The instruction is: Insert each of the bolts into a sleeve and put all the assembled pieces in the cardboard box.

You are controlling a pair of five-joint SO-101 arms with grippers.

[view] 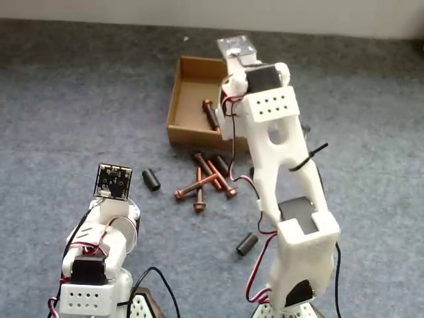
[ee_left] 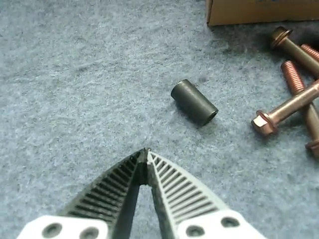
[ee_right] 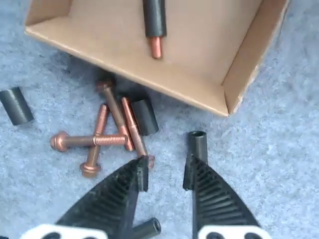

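Bolts (ee_right: 94,141), four coppery threaded rods with flanged heads, lay crossed in a heap just beside the cardboard box (ee_right: 244,64), with a smooth dark sleeve (ee_right: 144,116) touching them. One sleeved bolt (ee_right: 154,22) lay inside the box. Right gripper (ee_right: 167,172) hung near the box, jaws apart. The left gripper (ee_left: 146,155), farther from the box, had its jaws together. Lifting one tangled bolt could drag its neighbours, and the round sleeves might roll on the grey carpet (ee_left: 75,74).

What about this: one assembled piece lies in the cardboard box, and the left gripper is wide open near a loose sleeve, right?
No. The left gripper is shut, not open, as the left wrist view shows. The loose sleeve does lie near it, and one assembled piece lies in the cardboard box.
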